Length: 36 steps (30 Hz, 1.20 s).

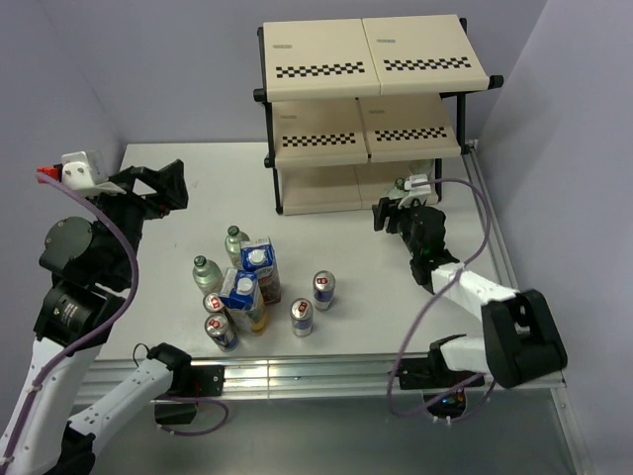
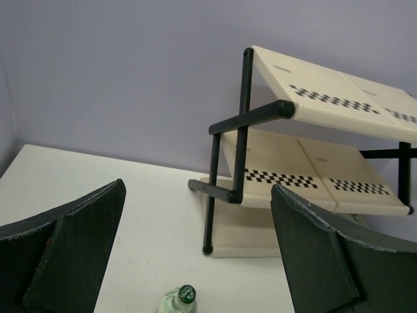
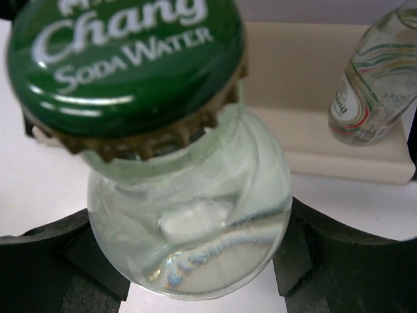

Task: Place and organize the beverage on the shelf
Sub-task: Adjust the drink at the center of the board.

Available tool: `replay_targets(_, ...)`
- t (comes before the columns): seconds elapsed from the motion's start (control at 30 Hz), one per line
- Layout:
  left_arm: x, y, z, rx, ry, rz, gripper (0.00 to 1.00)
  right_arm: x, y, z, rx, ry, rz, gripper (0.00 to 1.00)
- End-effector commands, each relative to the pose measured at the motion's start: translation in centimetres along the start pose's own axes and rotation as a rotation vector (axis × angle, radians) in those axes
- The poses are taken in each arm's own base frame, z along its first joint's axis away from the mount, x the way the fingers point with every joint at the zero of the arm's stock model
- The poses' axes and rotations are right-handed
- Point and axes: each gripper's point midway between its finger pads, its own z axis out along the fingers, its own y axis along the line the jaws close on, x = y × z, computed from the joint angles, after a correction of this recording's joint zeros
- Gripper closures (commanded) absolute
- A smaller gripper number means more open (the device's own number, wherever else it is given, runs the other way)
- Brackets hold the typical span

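R gripper (image 1: 388, 212) clamped on soda bottle (image 3: 189, 215), clear w/ green cap, just near of shelf (image 1: 366, 59) bottom tier, right side. 2nd bottle (image 3: 371, 78) stands on bottom board. L gripper (image 2: 195, 248) wide open, empty, far left. Other drinks (image 1: 240, 289) clustered near-centre on table (image 1: 445, 327).

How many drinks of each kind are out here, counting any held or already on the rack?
4 small clear soda-water bottles (one in the right gripper, one on the beige shelf)
4 slim blue-and-silver cans
2 tall juice cartons with white caps
Total: 10
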Motion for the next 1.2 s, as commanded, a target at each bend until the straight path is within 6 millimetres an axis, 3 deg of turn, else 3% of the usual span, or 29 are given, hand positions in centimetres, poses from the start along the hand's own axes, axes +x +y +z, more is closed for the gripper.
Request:
replay_targets(0.0,0.2,1.3,0.7,-0.065,-0.048,0.027,0.0,-13.5,0.0,0.0,-0.068,-0.539,0.007,1.0)
replay_targets(0.13,1.2,1.0,0.7,-0.033,-0.043,0.029,0.01,-12.4,-1.1,2.9,-0.048,-0.492,-0.038,1.0)
replay_targets(0.17,1.3,1.0,0.6,-0.033,-0.043,0.031,0.01,-11.2,-1.7,3.9,-0.035,-0.454,-0.037,1.0)
replay_targets(0.27,2.2,1.4,0.7,-0.046,-0.036,0.039,0.01,-10.5,-2.2,5.3,-0.024,-0.45,-0.037,1.0)
replay_targets(0.43,1.9,1.7,0.1,-0.043,-0.063,0.04,0.0,-10.2,-3.6,6.5,-0.002,-0.445,-0.028,1.0)
replay_targets(0.6,1.7,1.9,-0.5,-0.045,-0.085,0.04,0.0,-8.7,-3.9,7.7,-0.012,-0.421,-0.016,1.0)
replay_targets(0.77,1.7,1.8,-0.6,-0.042,-0.088,0.043,0.0,-8.7,-4.1,8.4,-0.026,-0.398,-0.019,1.0)
replay_targets(0.9,1.4,1.8,-0.8,-0.037,-0.099,0.039,0.0,-8.8,-4.0,8.1,-0.038,-0.41,-0.005,1.0)
replay_targets(0.97,1.5,1.5,-0.7,-0.031,-0.091,0.019,0.0,-10.1,-3.1,6.8,-0.079,-0.427,0.012,1.0)
replay_targets(1.0,2.8,1.3,0.1,-0.034,-0.039,0.029,0.01,-9.6,-2.3,6.5,-0.104,-0.38,0.055,1.0)
replay_targets(1.03,3.7,0.2,0.5,0.007,0.007,0.002,0.01,-12.0,-1.6,5.0,-0.12,-0.412,0.051,1.0)
replay_targets(1.07,3.2,-0.9,0.8,0.046,0.036,-0.004,0.01,-10.6,-0.9,4.6,-0.123,-0.318,0.054,1.0)
replay_targets(1.1,6.1,-2.1,2.1,0.084,0.152,0.022,0.01,-10.9,1.1,3.8,-0.158,-0.293,0.04,1.0)
replay_targets(1.13,6.9,-4.4,2.1,0.195,0.213,-0.003,0.0,-13.5,2.5,1.8,-0.197,-0.329,0.032,1.0)
replay_targets(1.17,6.3,-6.2,2.2,0.275,0.228,-0.024,0.0,-12.4,3.7,1.1,-0.231,-0.244,0.044,1.0)
